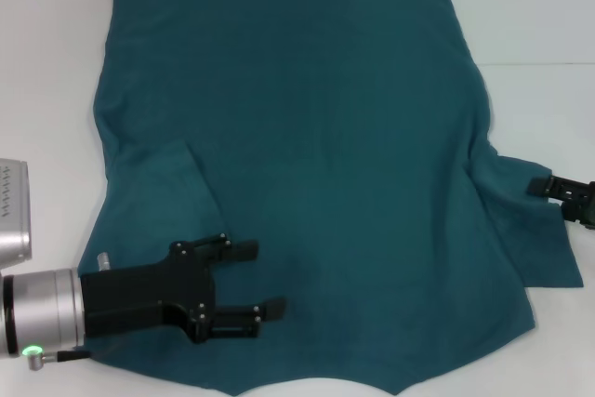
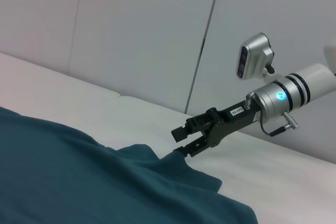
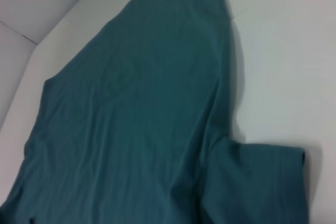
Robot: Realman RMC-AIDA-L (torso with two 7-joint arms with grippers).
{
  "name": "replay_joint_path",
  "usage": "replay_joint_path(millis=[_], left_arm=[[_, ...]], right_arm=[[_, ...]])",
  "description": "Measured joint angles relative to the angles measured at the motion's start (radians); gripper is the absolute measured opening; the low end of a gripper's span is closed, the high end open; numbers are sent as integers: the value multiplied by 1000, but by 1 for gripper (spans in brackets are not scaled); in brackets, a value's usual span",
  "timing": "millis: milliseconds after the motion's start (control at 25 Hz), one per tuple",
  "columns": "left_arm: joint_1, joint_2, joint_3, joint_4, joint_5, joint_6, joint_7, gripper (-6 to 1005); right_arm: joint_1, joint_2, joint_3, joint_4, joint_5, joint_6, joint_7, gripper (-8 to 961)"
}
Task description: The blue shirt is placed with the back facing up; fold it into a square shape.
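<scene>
The blue shirt (image 1: pixel 316 137) lies spread flat, plain back up, on the white table; it also shows in the left wrist view (image 2: pixel 79 177) and the right wrist view (image 3: pixel 147 108). Its left sleeve (image 1: pixel 153 197) is folded in onto the body. Its right sleeve (image 1: pixel 530 239) sticks out sideways. My left gripper (image 1: pixel 270 277) is open and empty over the shirt's near left part. My right gripper (image 1: pixel 544 188) is at the right sleeve's outer edge; the left wrist view shows this gripper (image 2: pixel 179 141) with fingers apart, the lower one touching the raised sleeve edge.
The white table (image 1: pixel 46 62) has bare surface to the left and to the right (image 1: pixel 548 6) of the shirt. The shirt's near edge stops short of the table's front. Pale wall panels (image 2: pixel 136 35) stand behind the table.
</scene>
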Motion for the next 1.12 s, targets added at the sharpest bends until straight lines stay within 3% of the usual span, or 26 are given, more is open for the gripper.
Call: replay_joint_path(millis=[520, 1120], left_arm=[[-4, 0, 0, -1, -1, -11, -2, 888], [-8, 0, 0, -1, -9, -11, -4, 888]], right_arm=[[0, -1, -5, 32, -7, 21, -24, 842], [-16, -12, -14, 30, -7, -49, -25, 826]])
